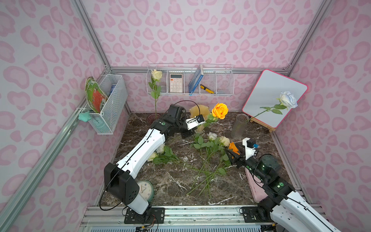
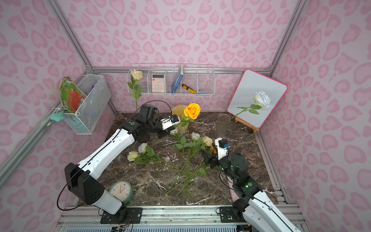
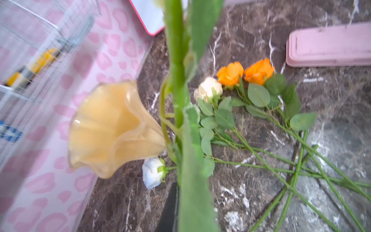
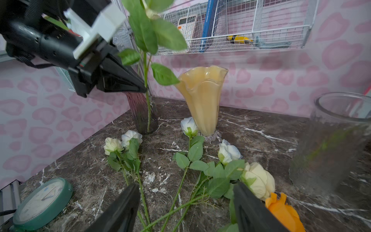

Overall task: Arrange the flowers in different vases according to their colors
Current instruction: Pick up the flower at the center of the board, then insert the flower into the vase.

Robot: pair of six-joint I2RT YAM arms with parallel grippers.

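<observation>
Right wrist view: left gripper point(image 4: 143, 88) clamped on orange rose stem point(image 4: 148, 104), stem upright, yellow vase point(image 4: 202, 100) just beside, mouth higher than stem end; right gripper point(image 4: 186, 209) agape, idle.

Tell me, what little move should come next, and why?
Probably the left end effector, shut on the orange rose's green stem, should carry it over the pale yellow wavy-rimmed vase and lower the stem in; that vase holds no flower.

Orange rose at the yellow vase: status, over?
Left gripper shut on long-stemmed orange rose, beside wavy pale-yellow vase, not in. Right gripper open, empty. Loose roses on table.
</observation>
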